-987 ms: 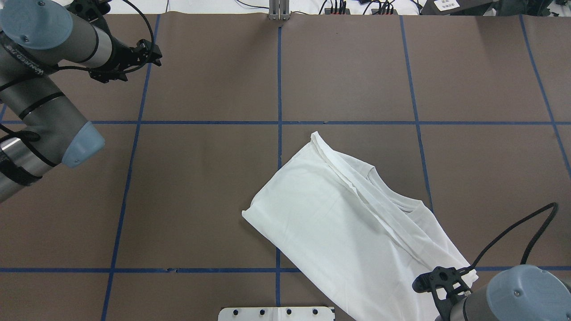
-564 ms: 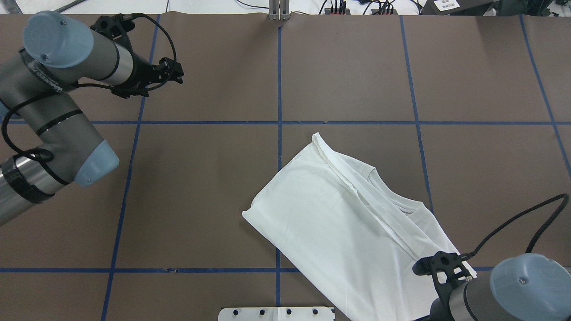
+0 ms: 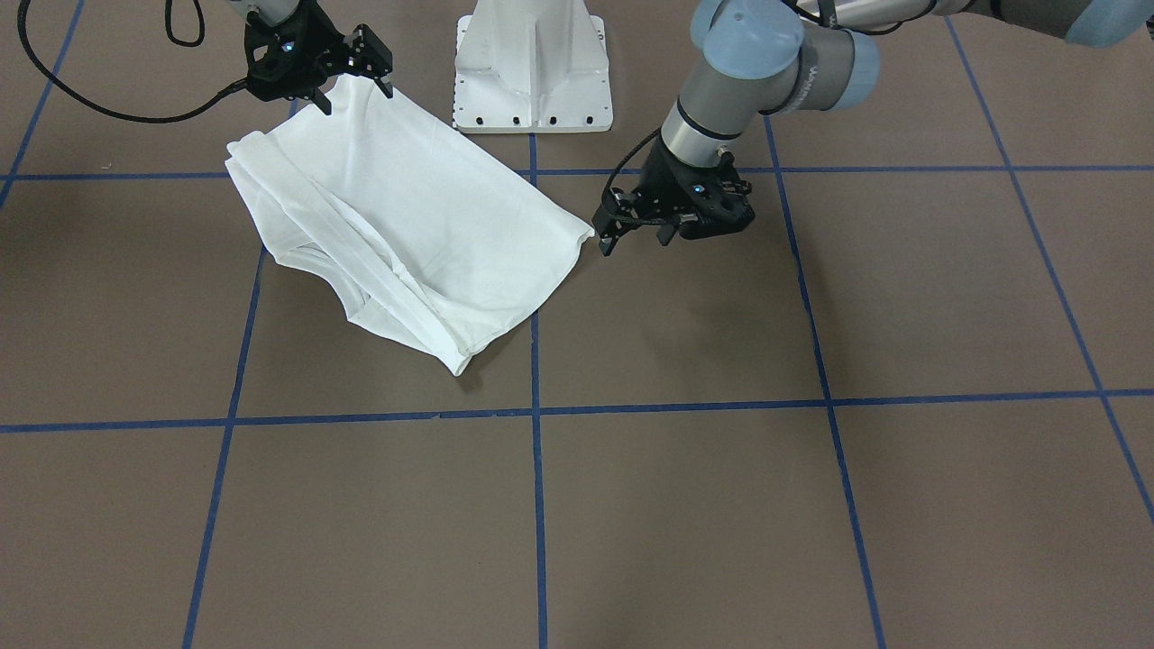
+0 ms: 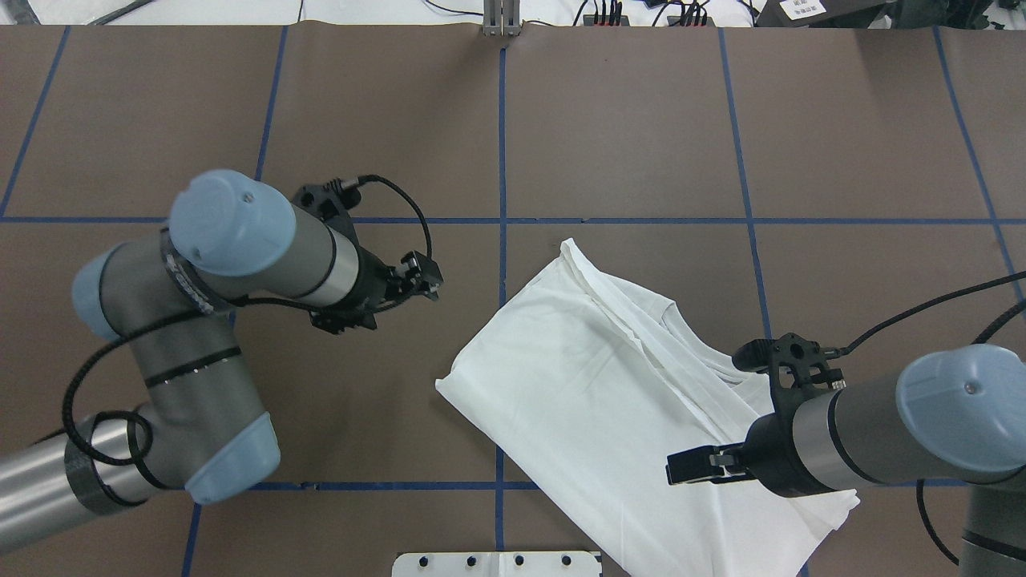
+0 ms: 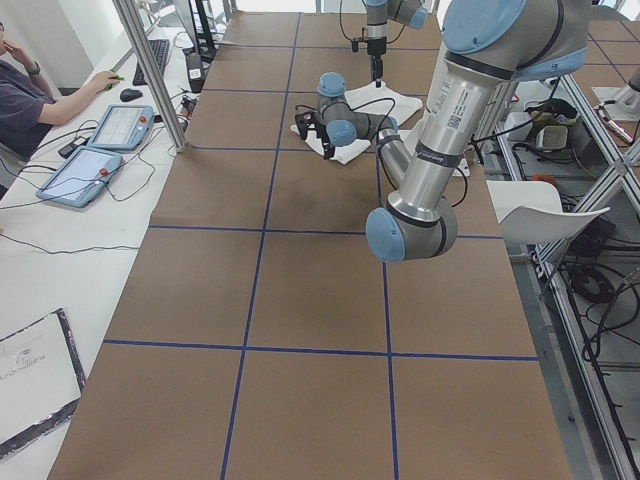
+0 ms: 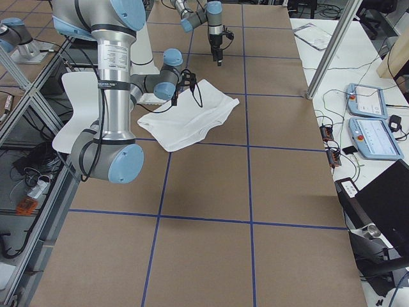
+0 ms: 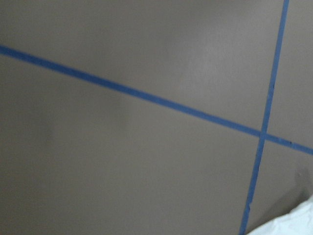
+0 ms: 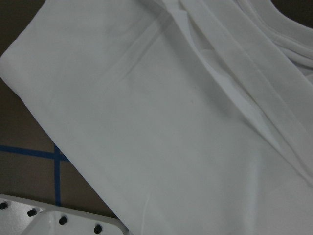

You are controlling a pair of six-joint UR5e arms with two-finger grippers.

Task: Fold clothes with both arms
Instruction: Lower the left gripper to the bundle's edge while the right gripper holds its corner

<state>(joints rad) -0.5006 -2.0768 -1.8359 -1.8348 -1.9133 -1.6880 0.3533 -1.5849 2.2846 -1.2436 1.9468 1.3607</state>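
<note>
Half-folded T-shirt (image 4: 577,377) lies flat; left gripper (image 3: 634,242) beside its corner, right gripper (image 3: 355,97) over its edge, both spread, apparently empty; further folds remain.

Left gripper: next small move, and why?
Probably ease the left gripper sideways to the nearest corner of the T-shirt and lower it. It hangs open just beside that corner, off the cloth, while the right gripper is open over the opposite edge.
</note>
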